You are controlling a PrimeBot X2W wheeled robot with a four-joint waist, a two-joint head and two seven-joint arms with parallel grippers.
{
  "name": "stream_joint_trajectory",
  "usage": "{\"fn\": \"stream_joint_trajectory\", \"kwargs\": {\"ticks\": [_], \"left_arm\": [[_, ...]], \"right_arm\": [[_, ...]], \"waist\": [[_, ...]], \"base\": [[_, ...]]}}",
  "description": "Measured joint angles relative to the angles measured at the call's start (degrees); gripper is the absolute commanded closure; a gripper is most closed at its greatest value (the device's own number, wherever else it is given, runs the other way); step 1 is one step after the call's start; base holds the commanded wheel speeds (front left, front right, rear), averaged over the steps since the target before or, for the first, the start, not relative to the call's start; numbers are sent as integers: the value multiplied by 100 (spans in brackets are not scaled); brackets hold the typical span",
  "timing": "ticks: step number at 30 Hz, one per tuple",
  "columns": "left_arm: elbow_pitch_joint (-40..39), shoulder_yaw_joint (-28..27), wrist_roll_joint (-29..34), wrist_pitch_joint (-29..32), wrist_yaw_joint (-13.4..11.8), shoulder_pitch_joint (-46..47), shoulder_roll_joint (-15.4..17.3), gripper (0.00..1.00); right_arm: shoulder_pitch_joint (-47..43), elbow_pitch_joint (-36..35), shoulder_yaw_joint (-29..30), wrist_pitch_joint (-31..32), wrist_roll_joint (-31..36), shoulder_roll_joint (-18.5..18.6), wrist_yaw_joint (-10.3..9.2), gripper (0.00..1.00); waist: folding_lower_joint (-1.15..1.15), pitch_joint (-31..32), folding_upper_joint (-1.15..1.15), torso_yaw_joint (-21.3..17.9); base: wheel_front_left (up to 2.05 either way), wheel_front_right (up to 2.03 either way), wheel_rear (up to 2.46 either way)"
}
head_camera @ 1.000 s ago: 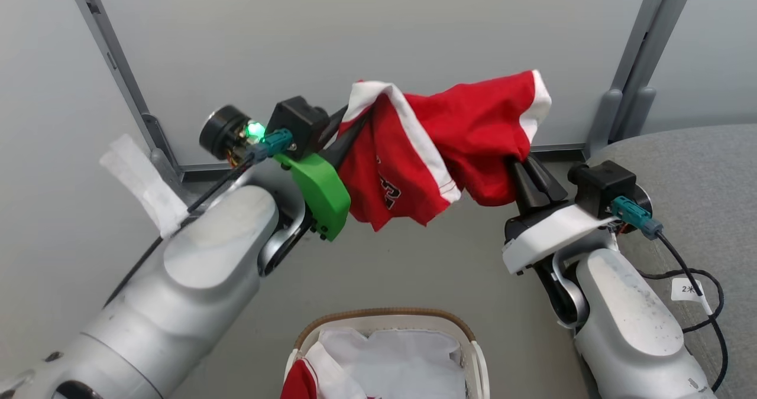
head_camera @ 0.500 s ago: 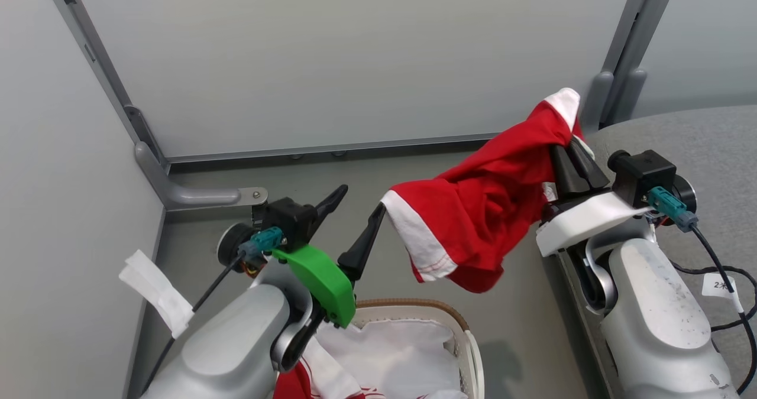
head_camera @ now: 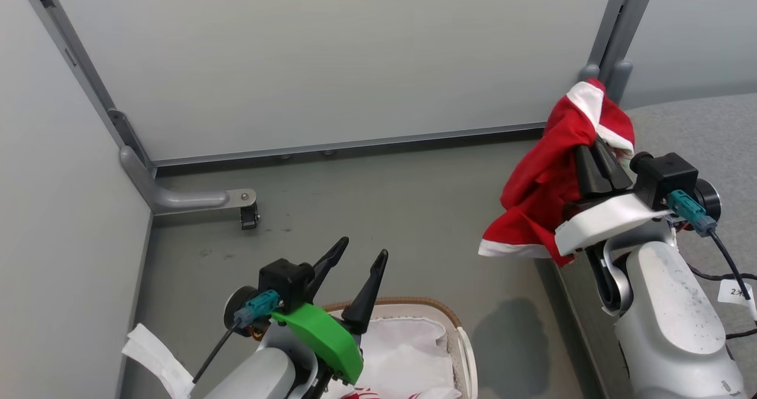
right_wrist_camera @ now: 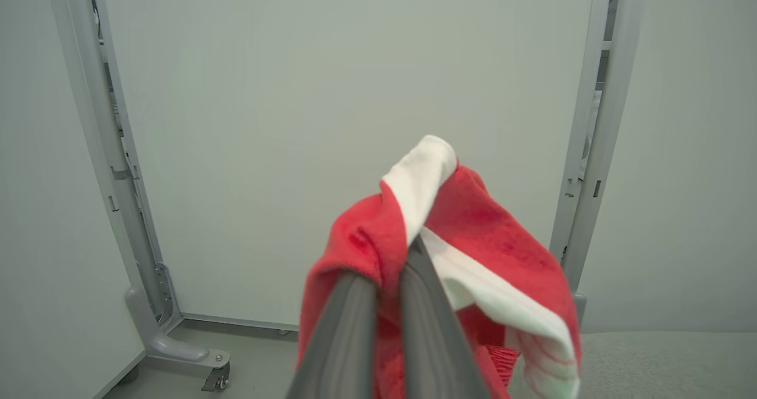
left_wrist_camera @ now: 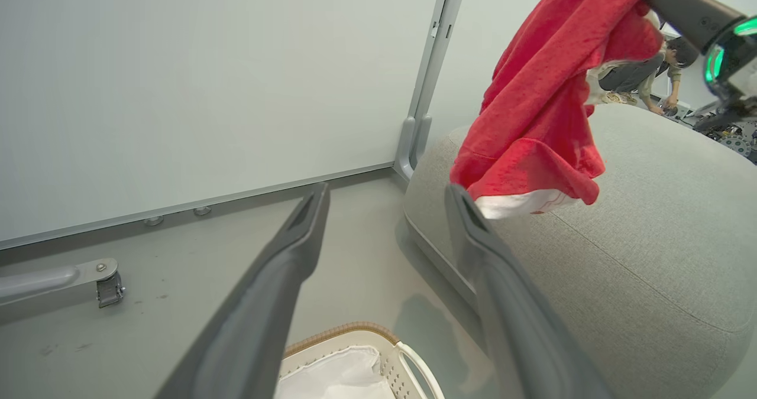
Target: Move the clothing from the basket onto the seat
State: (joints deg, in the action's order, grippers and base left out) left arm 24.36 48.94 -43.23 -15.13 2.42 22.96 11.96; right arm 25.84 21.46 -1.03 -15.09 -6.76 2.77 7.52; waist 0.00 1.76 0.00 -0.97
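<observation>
1. My right pincer [head_camera: 591,149] is pressed together on a red garment [head_camera: 541,180]. It's dangling in the air right at the edge of the grey seat [head_camera: 698,127].
2. My left pincer [head_camera: 364,246] is spread wide, hovering over the basket [head_camera: 455,328].
3. The white liner [head_camera: 402,352] is bunched inside the basket.

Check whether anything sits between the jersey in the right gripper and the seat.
Nothing visible does. The right gripper is shut on the red jersey, which hangs at the near edge of the seat; the seat fabric beside it is bare. The left gripper is open, off by the basket.
</observation>
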Motion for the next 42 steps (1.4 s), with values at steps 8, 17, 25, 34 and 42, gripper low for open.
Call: {"fn": "stream_joint_trajectory", "kwargs": {"ticks": [8, 17, 25, 34, 42], "left_arm": [[-205, -260, 280, 0, -7, -275, -42, 0], [-322, -455, 483, -1, 12, -388, -142, 0], [-514, -646, 666, -3, -18, -433, -132, 0], [-515, -624, 916, -4, 12, -332, -125, 0], [-510, -600, 988, -3, 16, -291, -125, 0]], "right_arm": [[-55, -7, 41, 0, 16, 0, 0, 100], [-58, -70, -14, 0, 119, -2, 0, 100], [3, -169, -16, 0, 267, -1, 1, 100], [79, -250, 68, 0, 304, 3, 1, 100], [32, -289, 107, 0, 342, 8, 1, 100]], "waist": [[0, -21, 0, -113], [0, -40, 0, -353], [0, -145, 0, -972], [0, -416, 0, -1865], [0, -711, 0, -2430]], "base": [[0, 0, 0], [0, 0, 0], [0, 0, 0], [0, 0, 0], [0, 0, 0]]}}
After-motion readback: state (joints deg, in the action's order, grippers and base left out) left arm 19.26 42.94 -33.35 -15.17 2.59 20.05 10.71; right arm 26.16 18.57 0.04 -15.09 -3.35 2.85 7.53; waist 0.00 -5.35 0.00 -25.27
